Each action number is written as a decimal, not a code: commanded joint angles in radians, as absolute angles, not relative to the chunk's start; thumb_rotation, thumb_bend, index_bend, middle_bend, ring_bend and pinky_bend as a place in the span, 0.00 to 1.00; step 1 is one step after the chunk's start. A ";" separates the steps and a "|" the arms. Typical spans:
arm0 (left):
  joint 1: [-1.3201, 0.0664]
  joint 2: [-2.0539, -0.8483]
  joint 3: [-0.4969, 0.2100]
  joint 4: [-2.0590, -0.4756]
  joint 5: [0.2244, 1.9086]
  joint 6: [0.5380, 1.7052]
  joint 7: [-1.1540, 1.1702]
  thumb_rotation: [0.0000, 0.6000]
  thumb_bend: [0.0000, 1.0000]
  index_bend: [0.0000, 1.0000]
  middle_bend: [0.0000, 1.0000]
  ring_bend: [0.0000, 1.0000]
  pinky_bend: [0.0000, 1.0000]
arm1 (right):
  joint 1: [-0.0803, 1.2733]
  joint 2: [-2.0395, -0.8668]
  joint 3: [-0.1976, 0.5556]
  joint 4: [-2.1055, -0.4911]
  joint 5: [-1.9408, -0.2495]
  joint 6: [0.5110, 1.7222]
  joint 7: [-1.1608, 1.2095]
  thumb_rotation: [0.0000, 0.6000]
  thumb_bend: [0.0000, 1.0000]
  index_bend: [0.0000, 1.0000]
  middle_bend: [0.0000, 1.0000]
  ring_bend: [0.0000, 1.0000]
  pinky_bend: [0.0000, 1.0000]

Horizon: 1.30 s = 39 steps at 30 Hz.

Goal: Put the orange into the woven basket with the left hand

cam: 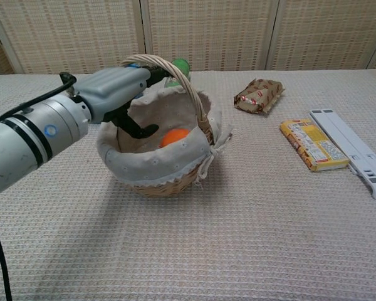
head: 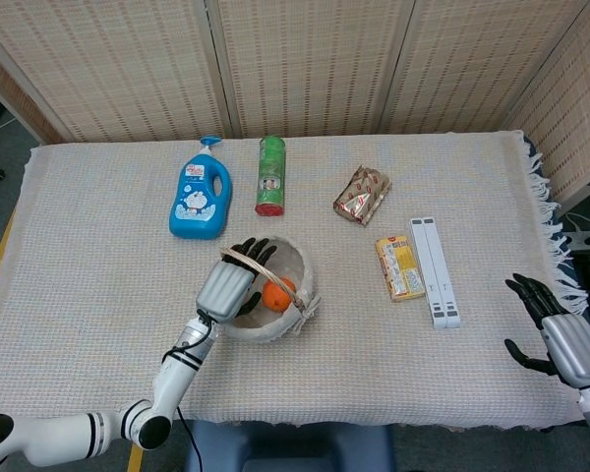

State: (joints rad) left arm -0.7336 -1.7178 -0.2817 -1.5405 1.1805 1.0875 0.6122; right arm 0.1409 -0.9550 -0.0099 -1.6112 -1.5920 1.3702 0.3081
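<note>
**Orange down in the basket, left hand open just above it**

Going left to right on the table: the blue bottle (head: 200, 201) lies at about 11 o'clock from the basket (head: 300, 264), and the green can (head: 271, 175) at 12 o'clock, both apart from it.

The left hand (head: 228, 283) hangs over the basket's left rim, under the arch of the handle (cam: 166, 63), with its fingers (head: 255, 250) spread and nothing in them. The orange (cam: 175, 137) rests on the cloth lining at the bottom of the basket. From the hand it lies at roughly 3 o'clock in the head view, just beside the palm and a little lower; no finger appears to touch it. Being round, it has no long axis to speak of. The left hand is much the nearer; by my reading the placing is done, and what is left is to lift the hand out without catching the handle.

Further right lie the brown packet (head: 362, 194), the yellow box (head: 398, 266) and the white bar (head: 435, 271). The right hand (head: 560, 333) hovers off the table's right edge, at about 4 o'clock from the basket, fingers loosely apart and empty.

The basket wall hides the lower half of the orange in the chest view. The left thumb sits in shadow inside the basket. The right hand is missing from the chest view.
</note>
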 commanded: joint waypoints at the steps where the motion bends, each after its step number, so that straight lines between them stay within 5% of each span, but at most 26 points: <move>1: -0.722 -1.698 -0.264 -1.564 1.189 1.122 0.634 1.00 0.37 0.07 0.06 0.03 0.14 | 0.141 -0.955 -0.010 -1.612 -1.591 1.371 0.307 1.00 0.24 0.00 0.00 0.00 0.34; 6: -0.693 -1.659 -0.224 -1.604 1.228 1.176 0.651 1.00 0.37 0.33 0.35 0.27 0.31 | 0.143 -0.957 -0.010 -1.612 -1.588 1.365 0.304 1.00 0.24 0.00 0.00 0.00 0.34; 17: -0.589 -1.461 -0.106 -1.800 1.242 1.252 0.730 1.00 0.45 0.51 0.60 0.49 0.57 | 0.148 -0.962 -0.013 -1.618 -1.587 1.354 0.282 1.00 0.24 0.00 0.00 0.00 0.34; 25: -0.516 -1.405 -0.063 -1.790 1.355 1.370 0.680 1.00 0.59 0.59 0.68 0.56 0.64 | 0.152 -0.963 -0.016 -1.621 -1.585 1.342 0.272 1.00 0.24 0.00 0.00 0.00 0.34; 30: -0.353 -1.319 0.040 -1.644 1.525 1.600 0.530 1.00 0.62 0.61 0.70 0.58 0.66 | 0.159 -0.966 -0.020 -1.620 -1.594 1.334 0.259 1.00 0.24 0.00 0.00 0.00 0.34; 39: -0.229 -1.363 0.074 -1.426 1.533 1.659 0.325 1.00 0.61 0.61 0.65 0.56 0.67 | 0.149 -0.991 -0.013 -1.614 -1.596 1.367 0.233 1.00 0.24 0.00 0.00 0.00 0.34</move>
State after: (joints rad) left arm -0.2585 -1.3488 0.0630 -1.4646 1.5268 1.6393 0.3591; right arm 0.1510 -0.9872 -0.0149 -1.6162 -1.5947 1.3614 0.2318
